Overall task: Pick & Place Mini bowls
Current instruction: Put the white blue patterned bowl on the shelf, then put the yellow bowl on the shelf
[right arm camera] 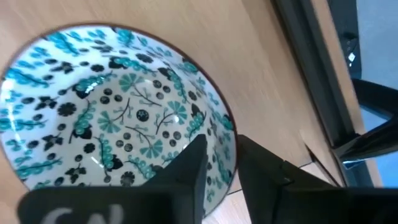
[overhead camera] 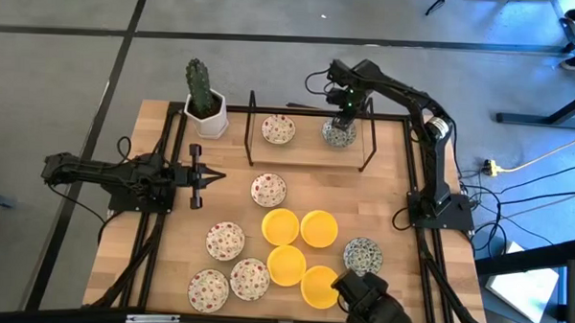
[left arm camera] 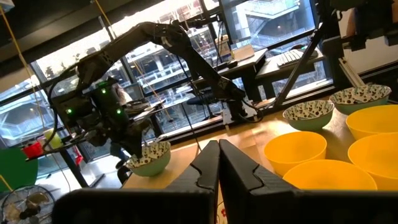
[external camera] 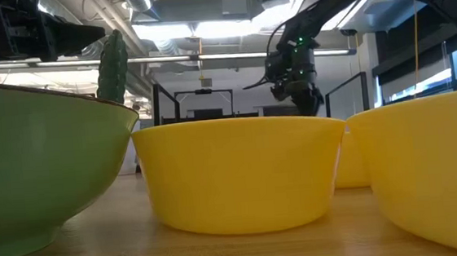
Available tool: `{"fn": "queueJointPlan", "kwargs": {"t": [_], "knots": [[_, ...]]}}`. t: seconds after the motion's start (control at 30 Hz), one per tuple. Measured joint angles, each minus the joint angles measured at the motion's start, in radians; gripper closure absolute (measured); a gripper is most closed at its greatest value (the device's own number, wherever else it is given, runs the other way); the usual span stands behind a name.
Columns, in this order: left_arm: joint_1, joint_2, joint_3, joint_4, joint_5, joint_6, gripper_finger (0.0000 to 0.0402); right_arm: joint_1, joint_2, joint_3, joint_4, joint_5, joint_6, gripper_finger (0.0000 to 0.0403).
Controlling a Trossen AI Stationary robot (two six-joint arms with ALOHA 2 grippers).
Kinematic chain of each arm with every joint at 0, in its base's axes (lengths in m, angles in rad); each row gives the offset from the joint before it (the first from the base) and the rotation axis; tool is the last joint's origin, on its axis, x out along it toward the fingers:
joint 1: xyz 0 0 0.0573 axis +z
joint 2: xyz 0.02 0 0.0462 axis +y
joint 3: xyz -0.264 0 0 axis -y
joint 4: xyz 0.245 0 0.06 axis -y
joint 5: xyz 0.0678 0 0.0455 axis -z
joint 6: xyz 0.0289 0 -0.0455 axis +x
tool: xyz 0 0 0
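At the far edge of the table, inside the black wire rack (overhead camera: 308, 133), the right gripper (overhead camera: 345, 114) hangs over a blue-green patterned bowl (overhead camera: 338, 134) that sits on the wood beside a red-speckled bowl (overhead camera: 278, 130); the rack appears to be the drop-off zone, which would explain two bowls lined up there. In the right wrist view the two dark fingers (right arm camera: 186, 171) straddle the bowl's rim (right arm camera: 227, 146), one inside the bowl and one outside, parted by a narrow gap and seemingly not pinching it, so this reads as a release rather than a grasp. The remaining mini bowls stay clustered nearer the front: yellow ones (overhead camera: 280, 225), speckled ones (overhead camera: 225, 240) and two more blue-green ones (overhead camera: 362, 253). The left gripper (overhead camera: 199, 176) waits with fingers pressed together, empty, at the table's left side, near the cactus pot (overhead camera: 206, 109).
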Motion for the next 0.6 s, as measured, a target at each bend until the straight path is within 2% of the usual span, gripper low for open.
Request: {"fn": "queueJointPlan", "kwargs": {"t": [0.23, 0.4, 0.5, 0.6], "knots": [[0.000, 0.000, 0.000, 0.000, 0.000, 0.000, 0.0394, 0.001, 0.000, 0.076, -0.047, 0.052, 0.019, 0.0275], [0.000, 0.000, 0.000, 0.000, 0.000, 0.000, 0.0399, 0.032, -0.017, 0.211, -0.153, 0.046, 0.042, 0.0265], [0.000, 0.000, 0.000, 0.000, 0.000, 0.000, 0.0400, 0.113, -0.074, 0.312, -0.201, 0.069, 0.041, 0.0278], [0.000, 0.000, 0.000, 0.000, 0.000, 0.000, 0.0397, 0.229, -0.150, 0.405, -0.222, 0.090, 0.018, 0.0323]]}}
